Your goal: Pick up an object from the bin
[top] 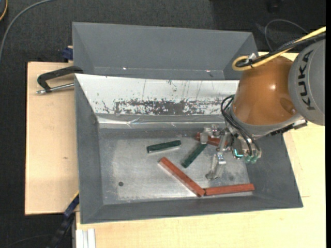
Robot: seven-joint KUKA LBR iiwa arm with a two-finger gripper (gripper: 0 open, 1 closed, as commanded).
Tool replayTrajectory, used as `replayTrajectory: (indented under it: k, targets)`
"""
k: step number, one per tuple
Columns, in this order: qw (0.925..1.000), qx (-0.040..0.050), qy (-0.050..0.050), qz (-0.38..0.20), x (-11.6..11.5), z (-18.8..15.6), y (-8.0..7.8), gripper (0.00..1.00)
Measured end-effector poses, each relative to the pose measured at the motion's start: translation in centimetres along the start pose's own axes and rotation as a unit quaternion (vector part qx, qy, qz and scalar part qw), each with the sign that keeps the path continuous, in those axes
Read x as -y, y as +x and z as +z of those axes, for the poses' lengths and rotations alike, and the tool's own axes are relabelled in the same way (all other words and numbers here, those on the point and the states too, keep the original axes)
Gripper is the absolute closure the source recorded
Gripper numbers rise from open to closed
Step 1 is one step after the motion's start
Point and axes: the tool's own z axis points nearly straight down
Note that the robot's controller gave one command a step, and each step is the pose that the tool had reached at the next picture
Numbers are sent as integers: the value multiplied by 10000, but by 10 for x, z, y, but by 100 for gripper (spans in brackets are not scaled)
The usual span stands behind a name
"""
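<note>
At the right end of the bin floor, gripper low under its orange cover, open or closed I cannot tell, red stick lying just in front of its tip, brown stick touching that one's end, short green stick near beside the gripper, longer green stick farther off

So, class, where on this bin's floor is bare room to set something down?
Free: the left floor, between the bin wall and the upper green bar, save a dark speck. Crowded: right of centre, around the gripper, lower green bar, long red bar and short red bar.
</note>
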Motion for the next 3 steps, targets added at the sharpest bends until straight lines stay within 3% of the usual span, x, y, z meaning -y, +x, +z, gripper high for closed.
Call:
replayTrajectory:
  k: [1,2,3]
  targets:
    - [9998,40,3,-180,0,101,-57,0]
    - [9998,61,4,-179,0,97,-58,100]
    - [9997,116,5,-230,-17,-70,-41,100]
